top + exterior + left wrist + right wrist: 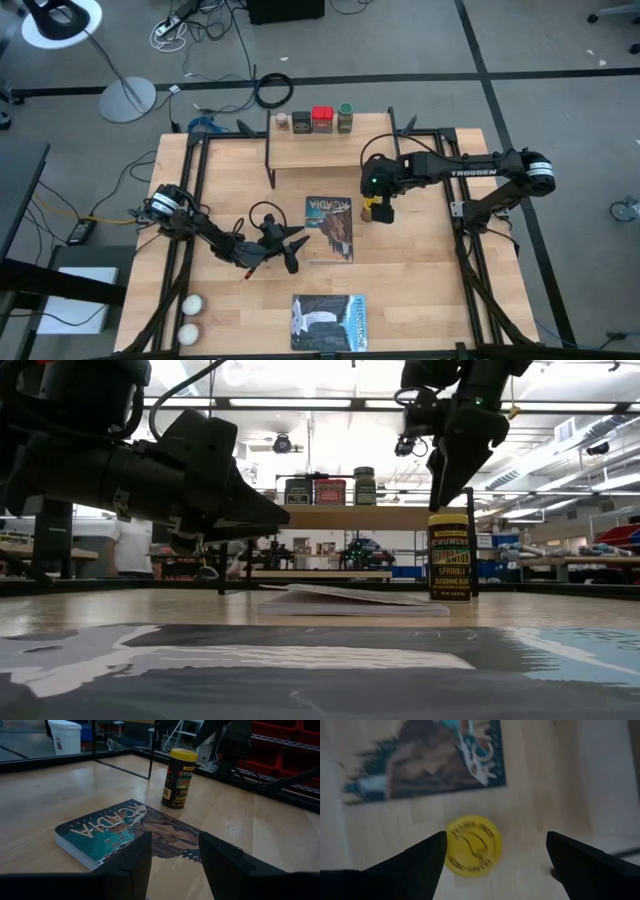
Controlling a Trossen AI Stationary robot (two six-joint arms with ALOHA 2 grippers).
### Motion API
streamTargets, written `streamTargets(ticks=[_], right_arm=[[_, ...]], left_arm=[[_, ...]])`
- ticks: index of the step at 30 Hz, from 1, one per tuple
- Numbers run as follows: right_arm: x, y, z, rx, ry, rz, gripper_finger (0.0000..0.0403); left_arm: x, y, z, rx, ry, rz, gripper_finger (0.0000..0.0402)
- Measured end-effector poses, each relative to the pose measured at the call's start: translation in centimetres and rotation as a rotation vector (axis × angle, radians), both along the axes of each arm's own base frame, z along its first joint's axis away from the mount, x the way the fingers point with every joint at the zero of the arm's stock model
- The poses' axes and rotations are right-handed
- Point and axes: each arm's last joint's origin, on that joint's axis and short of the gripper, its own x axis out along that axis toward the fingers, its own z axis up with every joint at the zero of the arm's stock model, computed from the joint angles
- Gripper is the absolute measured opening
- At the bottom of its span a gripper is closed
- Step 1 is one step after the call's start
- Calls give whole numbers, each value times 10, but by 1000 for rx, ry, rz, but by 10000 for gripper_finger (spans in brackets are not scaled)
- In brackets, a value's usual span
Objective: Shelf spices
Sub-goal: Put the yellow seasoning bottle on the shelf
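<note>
Spread wide, my right pincer (492, 857) hangs directly above the yellow-lidded jar (380, 212), fingers either side of its lid (not touching it). That jar stands upright on the table (420, 270), just at 3 o'clock of a book (329, 228). At 12 o'clock sits the shelf (320, 150), carrying 4 spices (313, 121) in a row. My left pincer (291, 248) rests open near the book's 9 o'clock side.
</note>
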Motion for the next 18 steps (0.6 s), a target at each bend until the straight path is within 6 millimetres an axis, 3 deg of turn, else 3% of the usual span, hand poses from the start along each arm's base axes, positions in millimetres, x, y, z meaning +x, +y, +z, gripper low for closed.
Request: streamTargets(ticks=[18], right_arm=[[11, -3, -19, 100, 59, 5, 347]], left_arm=[[0, 0, 0, 0, 0, 0, 167]])
